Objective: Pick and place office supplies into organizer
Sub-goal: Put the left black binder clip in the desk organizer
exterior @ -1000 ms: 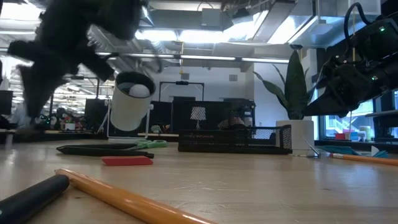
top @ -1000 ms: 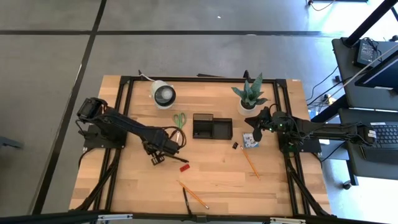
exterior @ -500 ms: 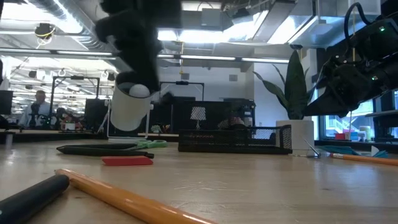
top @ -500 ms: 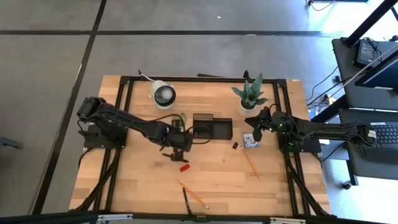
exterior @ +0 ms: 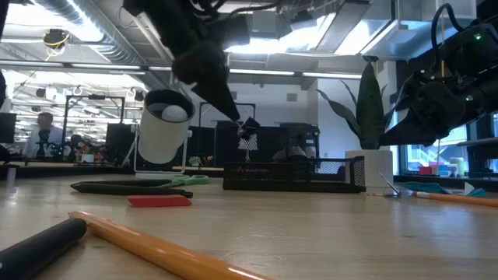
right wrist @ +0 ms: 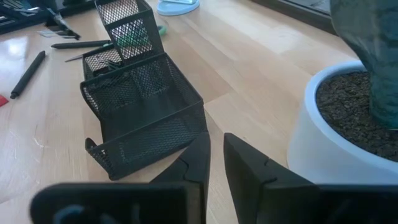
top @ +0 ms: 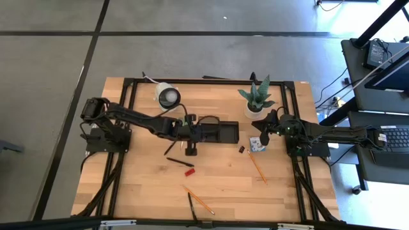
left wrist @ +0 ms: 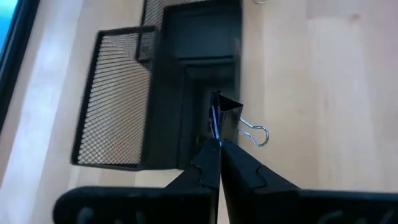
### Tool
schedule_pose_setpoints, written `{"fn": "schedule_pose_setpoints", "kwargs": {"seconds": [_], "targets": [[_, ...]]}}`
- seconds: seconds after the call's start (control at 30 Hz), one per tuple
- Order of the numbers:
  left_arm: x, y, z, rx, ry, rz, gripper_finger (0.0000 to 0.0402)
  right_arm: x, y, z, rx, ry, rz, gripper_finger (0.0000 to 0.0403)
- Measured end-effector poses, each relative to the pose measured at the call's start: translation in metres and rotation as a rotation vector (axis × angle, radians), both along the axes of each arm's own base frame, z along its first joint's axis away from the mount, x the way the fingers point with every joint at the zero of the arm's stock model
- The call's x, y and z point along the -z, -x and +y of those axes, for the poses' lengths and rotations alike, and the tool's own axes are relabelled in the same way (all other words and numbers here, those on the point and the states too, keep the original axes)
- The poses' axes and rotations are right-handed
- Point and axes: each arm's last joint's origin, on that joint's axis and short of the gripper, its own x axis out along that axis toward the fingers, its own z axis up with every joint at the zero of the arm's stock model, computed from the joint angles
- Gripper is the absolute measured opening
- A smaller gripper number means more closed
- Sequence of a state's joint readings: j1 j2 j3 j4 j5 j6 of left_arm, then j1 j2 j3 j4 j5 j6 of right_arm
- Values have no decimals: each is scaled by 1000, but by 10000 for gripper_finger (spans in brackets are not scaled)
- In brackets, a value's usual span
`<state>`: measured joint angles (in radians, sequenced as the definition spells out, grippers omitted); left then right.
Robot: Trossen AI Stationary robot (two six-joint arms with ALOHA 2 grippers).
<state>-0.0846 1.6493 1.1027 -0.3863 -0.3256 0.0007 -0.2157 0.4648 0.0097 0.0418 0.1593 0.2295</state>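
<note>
High view hides much: the left gripper, mid-frame, covers the left end of the black mesh desk organizer, and what it carries cannot be made out there. The left wrist view shows it pinching a small black binder clip with silver wire handles, held over the organizer, at the tray's edge. Below lie a black pen, a small red block and orange pencils. Right of centre, the right gripper hovers, fingers slightly parted, beside the white plant pot.
</note>
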Motion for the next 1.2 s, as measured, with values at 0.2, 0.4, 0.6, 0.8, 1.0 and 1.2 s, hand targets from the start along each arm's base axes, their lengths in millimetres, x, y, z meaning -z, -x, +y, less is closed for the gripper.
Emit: {"fn": "schedule_pose_setpoints", "kwargs": {"seconds": [0.2, 0.4, 0.6, 0.8, 1.0, 1.2], "targets": [[10, 3, 10, -30, 13, -4, 2, 0, 0, 0, 0, 0, 0, 51], [18, 3, 12, -45, 26, -8, 2, 0, 0, 0, 0, 0, 0, 51], [22, 1, 11, -41, 43, 2, 2, 0, 0, 0, 0, -1, -1, 51], [37, -3, 13, -49, 46, 44, 2, 0, 0, 0, 0, -1, -1, 51], [44, -6, 18, -71, 50, 56, 2, 0, 0, 0, 0, -2, -1, 51], [44, -6, 21, -83, 58, 51, 2, 0, 0, 0, 0, -2, -1, 51]]}}
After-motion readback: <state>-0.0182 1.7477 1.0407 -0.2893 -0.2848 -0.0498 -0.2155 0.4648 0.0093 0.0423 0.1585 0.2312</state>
